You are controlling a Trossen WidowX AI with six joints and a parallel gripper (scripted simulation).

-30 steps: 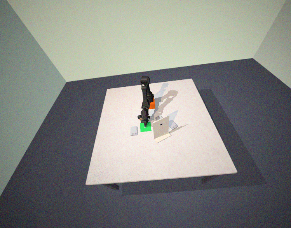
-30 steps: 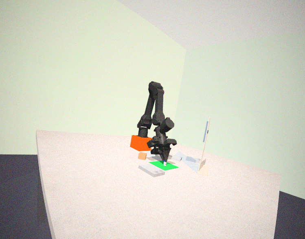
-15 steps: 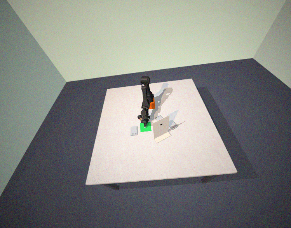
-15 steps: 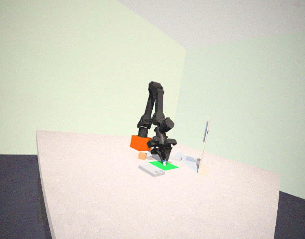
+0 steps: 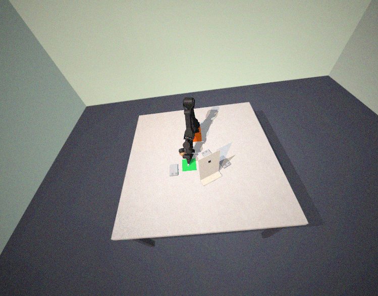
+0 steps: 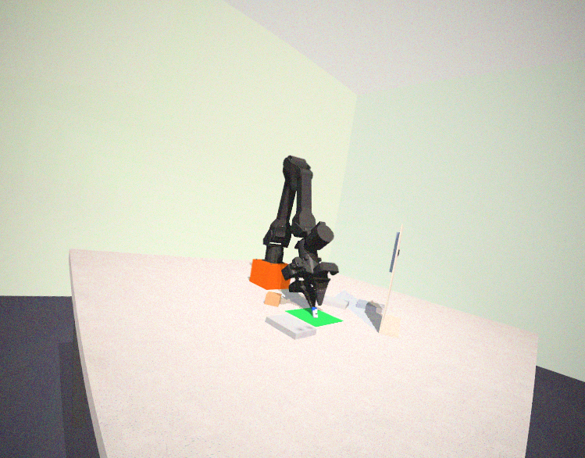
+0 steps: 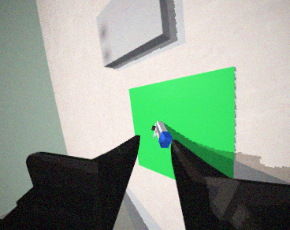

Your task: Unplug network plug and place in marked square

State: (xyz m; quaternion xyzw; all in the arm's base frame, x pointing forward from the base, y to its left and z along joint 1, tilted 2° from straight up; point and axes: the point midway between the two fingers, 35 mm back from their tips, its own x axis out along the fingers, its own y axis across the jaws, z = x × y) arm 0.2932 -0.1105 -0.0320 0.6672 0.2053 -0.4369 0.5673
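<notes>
- In the wrist view, the black parallel-jaw gripper (image 7: 154, 142) fills the lower part of the frame, its two dark fingers spread apart with a gap between them; it holds nothing.
- Just past the fingertips, near the frame's centre, the small network plug with a blue rear and a pale grey front (image 7: 161, 134) lies on the bright green marked square (image 7: 197, 106). It sits close to the right-hand finger; whether they touch I cannot tell.
- The square lies flat on the pale, off-white worktop (image 7: 252, 47).
- Toward the upper left of the wrist frame, a flat grey rectangular block (image 7: 135, 29) rests on the worktop, apart from the square.
- In the exterior view, the thin beige upright panel (image 6: 394, 275) stands right of centre, well apart from the square.
- Further back, the arm's orange base block (image 6: 267, 273) sits on the worktop.
</notes>
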